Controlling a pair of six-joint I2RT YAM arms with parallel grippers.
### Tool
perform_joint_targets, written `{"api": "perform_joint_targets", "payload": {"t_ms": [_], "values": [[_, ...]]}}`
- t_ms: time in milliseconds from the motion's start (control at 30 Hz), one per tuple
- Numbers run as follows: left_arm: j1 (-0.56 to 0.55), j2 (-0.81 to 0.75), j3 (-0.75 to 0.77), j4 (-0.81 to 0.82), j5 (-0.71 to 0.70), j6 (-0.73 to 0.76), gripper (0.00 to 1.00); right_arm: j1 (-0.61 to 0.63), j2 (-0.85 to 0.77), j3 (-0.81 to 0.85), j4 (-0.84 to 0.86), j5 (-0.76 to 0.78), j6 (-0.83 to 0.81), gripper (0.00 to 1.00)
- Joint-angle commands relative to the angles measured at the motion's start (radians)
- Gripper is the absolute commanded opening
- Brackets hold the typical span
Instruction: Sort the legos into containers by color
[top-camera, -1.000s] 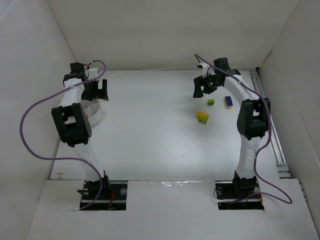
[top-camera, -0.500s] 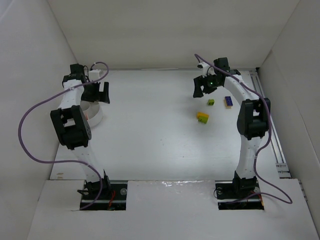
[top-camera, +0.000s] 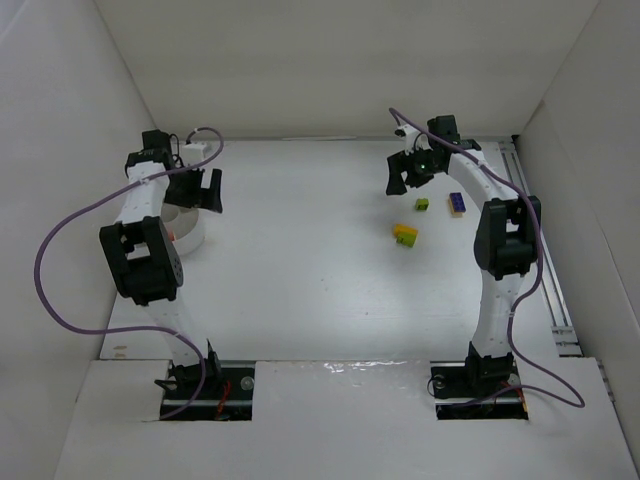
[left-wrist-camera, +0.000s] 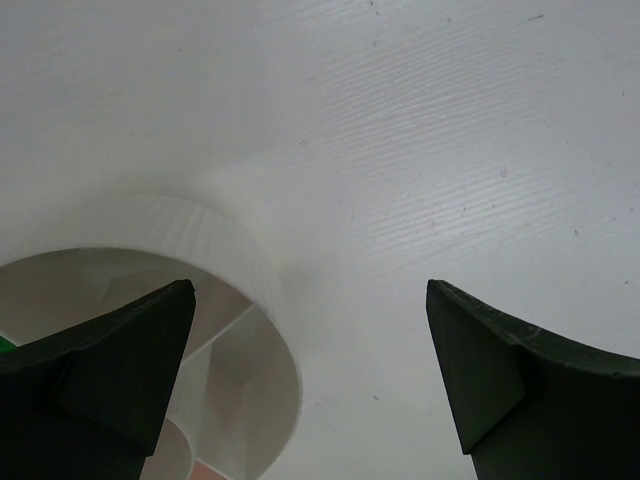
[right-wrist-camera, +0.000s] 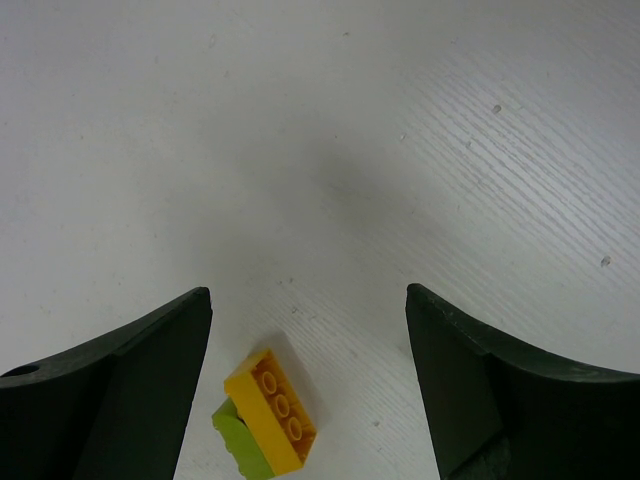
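The white bowl (top-camera: 187, 228), split by thin inner walls, sits at the table's left; in the left wrist view the bowl (left-wrist-camera: 240, 300) lies low left with slivers of green and orange inside. My left gripper (top-camera: 197, 188) hovers open and empty over its far-right rim, seen close as the left gripper (left-wrist-camera: 308, 287). Toward the right lie a yellow brick stacked on a lime one (top-camera: 405, 234), a small lime brick (top-camera: 423, 204) and a purple-blue brick (top-camera: 457, 203). My right gripper (top-camera: 408, 172) hangs open just beyond them. The yellow-on-lime stack (right-wrist-camera: 272, 412) lies below the right gripper (right-wrist-camera: 308, 290).
White walls enclose the table on the left, back and right. A metal rail (top-camera: 545, 260) runs along the right edge. Purple cables loop out from both arms, the left one (top-camera: 50, 260) wide toward the left wall.
My left gripper has drifted slightly right and toward the near side above the bowl's rim, and its elbow has shifted. The right arm and the bricks have stayed still.
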Motion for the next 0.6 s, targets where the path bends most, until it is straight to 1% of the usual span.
{"api": "perform_joint_targets", "payload": {"t_ms": [0, 567], "values": [[-0.014, -0.068, -0.024, -0.042, 0.008, 0.027, 1.0, -0.001, -0.033, -0.016, 0.037, -0.013, 0.006, 0.83], [-0.014, -0.087, -0.052, -0.093, 0.008, 0.057, 1.0, -0.001, -0.042, -0.025, 0.037, -0.022, 0.006, 0.83]]}}
